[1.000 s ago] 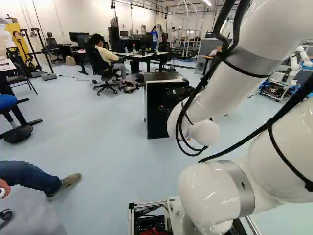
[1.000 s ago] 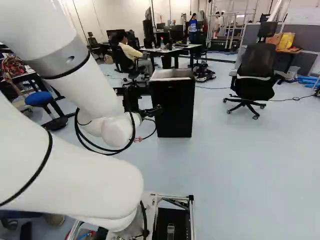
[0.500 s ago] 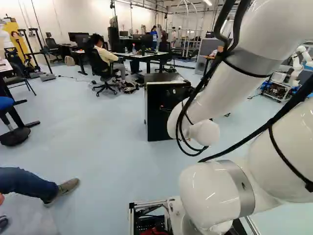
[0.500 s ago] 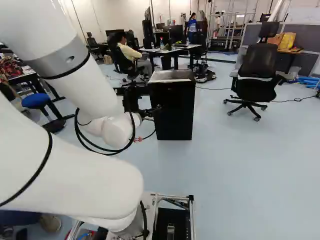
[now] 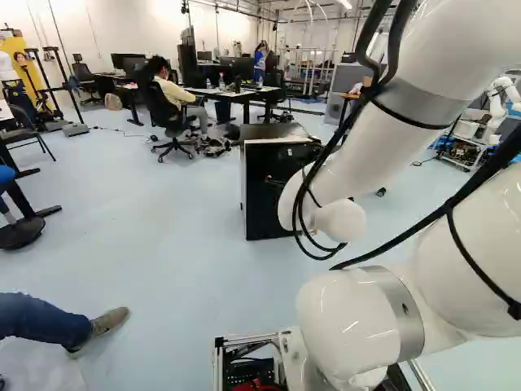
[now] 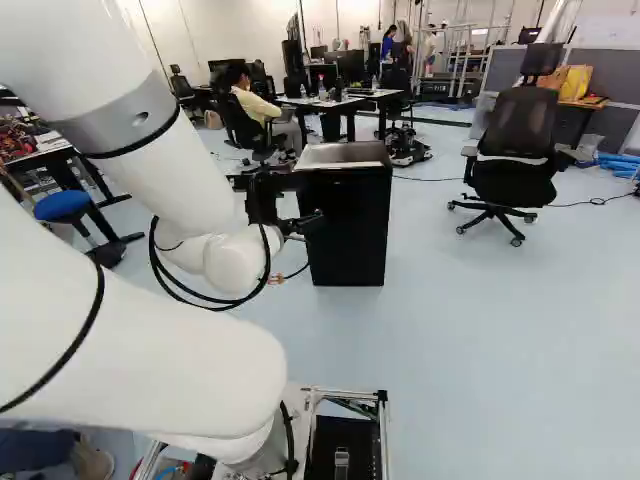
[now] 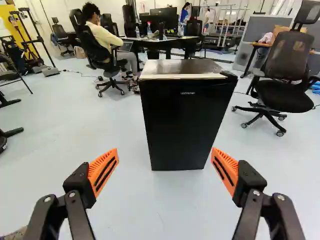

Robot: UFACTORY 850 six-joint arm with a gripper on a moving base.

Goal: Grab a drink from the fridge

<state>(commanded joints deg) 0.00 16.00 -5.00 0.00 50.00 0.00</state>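
Two-fingered, reaches forward with the gripper (image 6: 298, 223) released and its orange pads (image 7: 104, 171) spread well apart. Points toward the black, shiny-topped fridge (image 6: 348, 232), upright on the floor (image 7: 162, 205) ahead of the fingertips with its door (image 7: 186, 125) closed. In the right base view, shows a black office chair (image 6: 515, 125) right of that fridge and a desk (image 6: 373, 92) farther back
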